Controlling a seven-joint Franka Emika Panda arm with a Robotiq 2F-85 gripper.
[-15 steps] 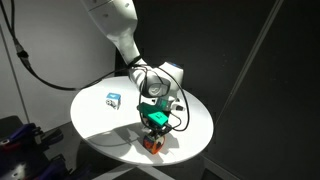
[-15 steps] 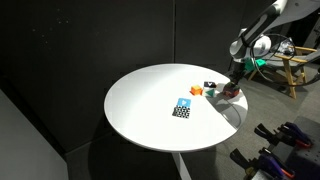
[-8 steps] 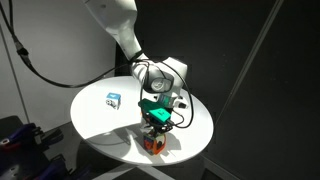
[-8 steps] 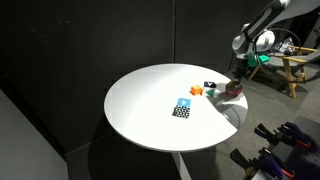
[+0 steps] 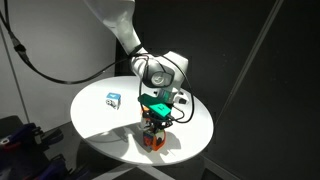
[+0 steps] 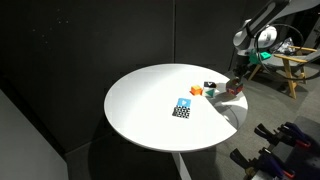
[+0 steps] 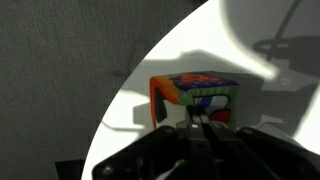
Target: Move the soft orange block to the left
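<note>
The soft orange block (image 5: 152, 141) hangs in my gripper over the round white table (image 5: 100, 125), near its rim. It looks dark red in an exterior view (image 6: 232, 89). In the wrist view (image 7: 195, 97) it is orange-red with whitish, bluish and green patches. My gripper (image 5: 153, 126) holds the block by a thin pinch of its top, with its fingers nearly shut. It also shows in an exterior view (image 6: 238, 76) and in the wrist view (image 7: 200, 124), where the fingertips sit in front of the block's near face.
A blue-and-white cube (image 5: 113, 99) (image 6: 182, 108) stands towards the table's middle. An orange-topped block (image 6: 197, 91) and a small dark thing (image 6: 209, 84) lie between it and the orange block. The table edge (image 6: 240, 110) is close to the block.
My gripper has risen a little with the orange block. The block has been lifted off the table.
</note>
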